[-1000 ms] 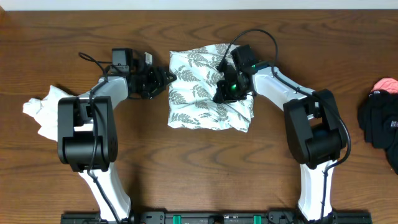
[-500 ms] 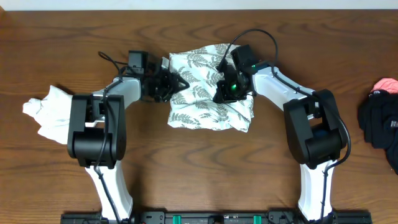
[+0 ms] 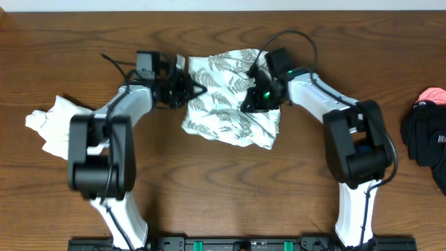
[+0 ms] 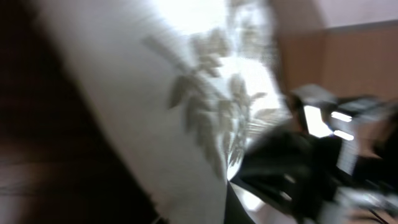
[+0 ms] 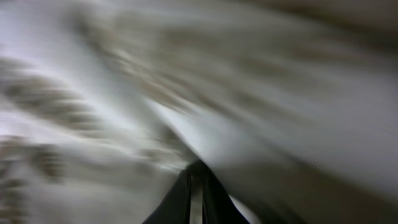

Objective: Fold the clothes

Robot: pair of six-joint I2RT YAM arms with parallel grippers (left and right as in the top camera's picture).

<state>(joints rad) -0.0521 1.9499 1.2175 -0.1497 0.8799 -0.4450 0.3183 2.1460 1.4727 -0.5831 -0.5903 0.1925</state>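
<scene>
Fern garment (image 3: pixel 223 118), where does it lie on the table (image 3: pixel 223 202)?

It lies a little toward 12 o'clock from the middle, between the two arms, as a bunched, partly folded bundle.

Which way does it point?

It is almost as wide as it is long, so the long axis is hard to name. The bundle sits turned: its near edge runs slanted, from the 9 o'clock side down to a corner that points toward 4 o'clock.

What does the left gripper (image 3: pixel 187 89) do?

It is at the 9 o'clock edge of the fern garment, jaws closed together, and the cloth edge is gathered into them. Its wrist camera is blurred and shows leaf-printed cloth very close, with the black right gripper beside it.

And the right gripper (image 3: pixel 256 100)?

It is on the cloth at the 2 o'clock part of the bundle. In its wrist camera the two black fingers (image 5: pixel 186 202) stand narrow, almost touching, with cloth folds meeting at their tips. It pinches the fern garment, as far as the blur lets me see.

Where are the other clothes?

A crumpled white garment (image 3: pixel 52 125) lies at 9 o'clock, well apart from the bundle. A black garment (image 3: pixel 425 139) lies at 3 o'clock at the table edge, with a small pink piece (image 3: pixel 433 93) at its 12 o'clock end.
</scene>
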